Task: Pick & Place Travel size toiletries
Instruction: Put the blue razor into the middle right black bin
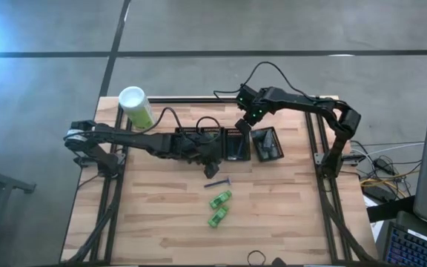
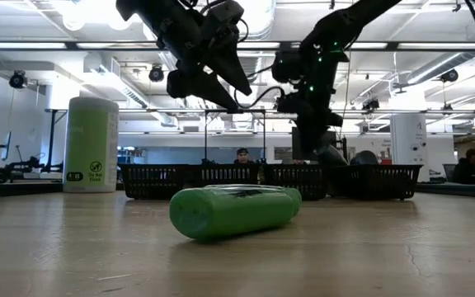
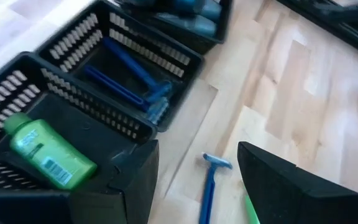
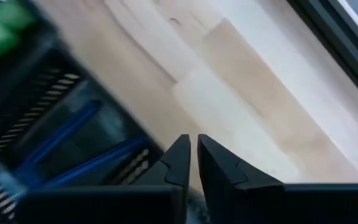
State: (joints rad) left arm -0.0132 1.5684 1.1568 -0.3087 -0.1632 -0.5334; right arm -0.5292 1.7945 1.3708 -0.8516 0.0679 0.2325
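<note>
Blue razor (image 3: 209, 186) lies below our open left gripper (image 3: 197, 180); we should straddle its handle squarely, right gripper (image 4: 193, 155) nearly closed, empty.

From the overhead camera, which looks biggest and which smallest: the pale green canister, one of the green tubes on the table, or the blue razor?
1. The pale green canister, clearly the largest.
2. A green tube and the blue razor come close: the tube is fatter, the razor thinner but about as long. I would not rank those two.

Bright green tubes (image 1: 218, 208), blue razor (image 1: 218, 184), black mesh bins (image 1: 236, 144).
</note>
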